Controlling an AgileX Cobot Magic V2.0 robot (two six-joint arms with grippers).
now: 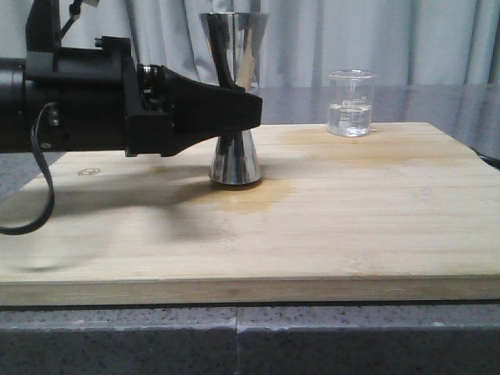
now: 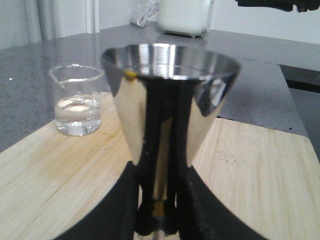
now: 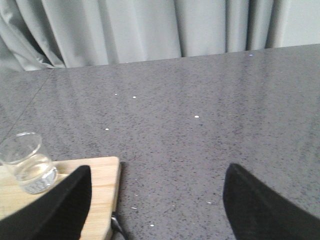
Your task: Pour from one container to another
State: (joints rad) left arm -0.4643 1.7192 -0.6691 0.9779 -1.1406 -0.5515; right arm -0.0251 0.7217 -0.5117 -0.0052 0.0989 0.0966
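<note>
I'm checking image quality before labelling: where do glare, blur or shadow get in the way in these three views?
Front view: the left gripper casts a broad soft shadow across the board; the jigger shows bright mirror streaks. Left wrist view: the jigger fills the frame, slightly soft, reflecting the dark fingers; the beaker is sharper. Right wrist view: even light, blurred right gripper fingers.

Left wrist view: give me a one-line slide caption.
Left pincer closed around the steel jigger's waist, with the part-filled glass beaker standing apart on the wooden board.
</note>
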